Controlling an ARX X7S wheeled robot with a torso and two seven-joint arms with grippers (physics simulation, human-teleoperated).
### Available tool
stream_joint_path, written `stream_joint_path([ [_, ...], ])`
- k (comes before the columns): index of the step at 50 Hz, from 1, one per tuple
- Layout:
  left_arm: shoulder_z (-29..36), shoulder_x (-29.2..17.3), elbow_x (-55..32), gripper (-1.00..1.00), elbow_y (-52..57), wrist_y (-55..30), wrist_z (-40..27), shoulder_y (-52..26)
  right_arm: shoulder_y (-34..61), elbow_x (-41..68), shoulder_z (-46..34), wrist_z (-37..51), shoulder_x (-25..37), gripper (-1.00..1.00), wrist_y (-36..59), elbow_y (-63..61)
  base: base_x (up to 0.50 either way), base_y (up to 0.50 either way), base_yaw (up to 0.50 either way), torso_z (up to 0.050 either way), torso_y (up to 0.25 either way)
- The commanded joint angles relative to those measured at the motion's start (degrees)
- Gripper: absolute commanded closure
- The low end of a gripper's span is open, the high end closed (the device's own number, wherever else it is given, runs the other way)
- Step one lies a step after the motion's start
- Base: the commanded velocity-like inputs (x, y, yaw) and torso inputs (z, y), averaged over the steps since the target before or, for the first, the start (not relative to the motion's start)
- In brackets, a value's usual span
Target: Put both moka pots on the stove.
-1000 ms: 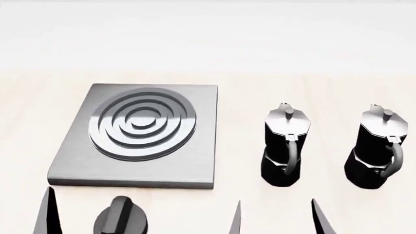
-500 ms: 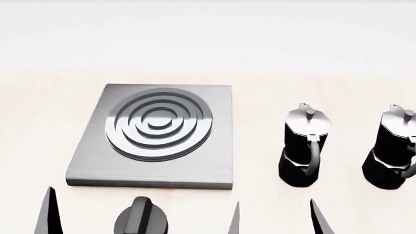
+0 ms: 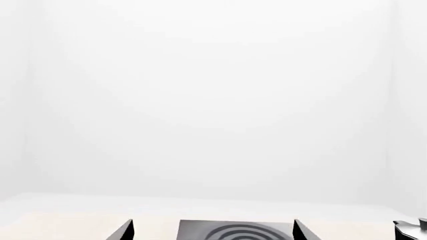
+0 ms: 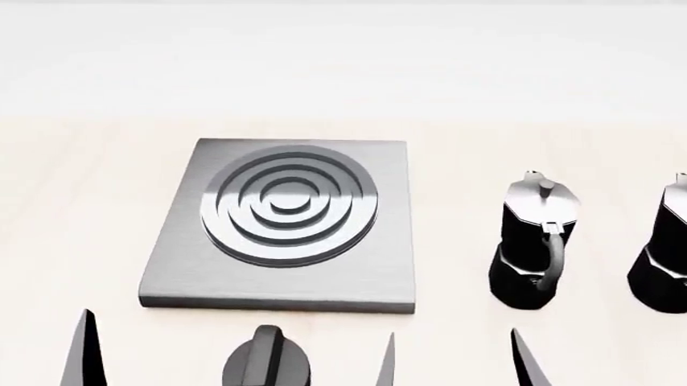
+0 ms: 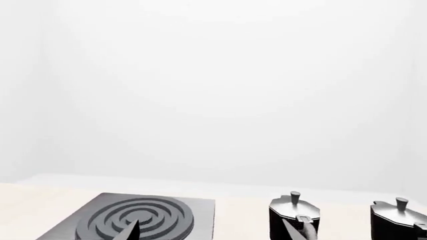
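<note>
Everything in the head view has slid toward 3 o'clock compared with a second ago, so the camera has swung leftward: the flat square brushed-grey metal stove [image 4: 281, 227] with its raised ring burner now sits near the middle, and the farther pot is cut by the edge at 3 o'clock

Two tall black faceted moka pots with silver lids stand upright on the pale wooden surface [image 4: 64, 201], well apart from the stove and at its 3 o'clock. The nearer moka pot [image 4: 535, 241] shows whole, its curved handle turned toward the robot at 6 o'clock. The second moka pot [image 4: 665, 253] stands just beyond it at 3 o'clock, only partly in view. One short round black dial knob [image 4: 265, 366] sits at 6 o'clock of the stove, near its front edge

The left pincer [image 4: 234, 358] shows only one thin black fingertip in the head view, well left of the dial knob, holding nothing. The right pincer [image 4: 601, 362] shows both fingertips in the head view; in its wrist view two tips stand wide apart, empty

The nearer pot lies at about 12 o'clock of the right pincer, its long axis vertical, so the right arm is clearly the closer one. Neither pot is on the stove yet

Counted: two pots, one stove, one knob
</note>
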Motion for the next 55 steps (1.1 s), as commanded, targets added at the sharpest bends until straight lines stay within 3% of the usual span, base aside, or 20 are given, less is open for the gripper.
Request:
stream_joint_path([
  [1, 0.43, -0.53, -0.17, -1.0, -0.14, 0.41, -0.49, 0.02, 0.15, 0.3, -0.36, 0.59, 0.48, -1.0, -0.14, 0.16, 0.0, 0.11, 0.0, 0.0, 0.0],
  [18, 0.75, -1.45, -0.84, -1.0, 0.96, -0.05, -1.47, 0.07, 1.52, -3.23, -1.93, 3.2, 0.68, -1.0, 3.61, -0.91, 0.0, 0.05, 0.0, 0.0, 0.0],
  [29, 0.6, -1.92, -1.96, -1.0, 0.38, 1.02, -1.42, 0.19, 6.86, 4.55, 5.39, 4.7, 0.47, -1.0, 11.9, -10.11, 0.0, 0.0, 0.0, 0.0, 0.0],
  [32, 0.19, -2.13, -2.47, -1.0, 0.85, 1.01, -1.67, 0.34, 10.19, 9.12, 7.49, 4.25, 2.03, -1.0, 21.14, -12.22, 0.0, 0.0, 0.0, 0.0, 0.0],
  [35, 0.48, -2.31, -2.38, -1.0, 0.86, 0.82, -1.71, 0.22, 13.55, 5.53, 8.94, 4.73, 3.31, -1.0, 16.57, -10.58, 0.0, 0.0, 0.0, 0.0, 0.0],
  [36, 0.51, -2.53, -2.44, -1.0, 1.5, 0.11, -1.89, -0.02, 15.85, 8.14, 9.49, 4.03, 4.82, -1.0, 23.99, -11.71, 0.0, 0.0, 0.0, 0.0, 0.0],
  [38, 0.24, -2.82, -2.52, -1.0, 1.9, -0.17, -2.08, -0.16, 17.91, 7.49, 10.36, 3.82, 5.88, -1.0, 23.55, -10.79, 0.0, 0.0, 0.0, 0.0, 0.0],
  [41, 0.08, -2.87, -2.6, -1.0, 1.73, 0.08, -2.26, -0.08, 22.18, 12.34, 12.64, 2.87, 6.8, -1.0, 33.0, -10.34, 0.0, 0.0, 0.0, 0.0, 0.0],
  [47, 0.24, -3.07, -2.7, -1.0, 1.78, 0.17, -2.44, -0.15, 27.6, 14.94, 13.5, 2.14, 9.45, -1.0, 42.28, -9.21, 0.0, 0.0, 0.0, 0.0, 0.0],
  [51, -0.05, -3.19, -2.77, -1.0, 1.38, 0.33, -2.67, -0.38, 33.31, 22.94, 17.62, -0.95, 9.75, -1.0, 54.16, -6.02, 0.0, 0.0, 0.0, 0.0, 0.0],
  [55, 0.09, -3.32, -2.83, -1.0, 1.33, 0.1, -2.84, -0.59, 37.21, 23.43, 16.65, -2.74, 12.41, -1.0, 56.26, -2.88, 0.0, 0.0, 0.0, 0.0, 0.0],
])
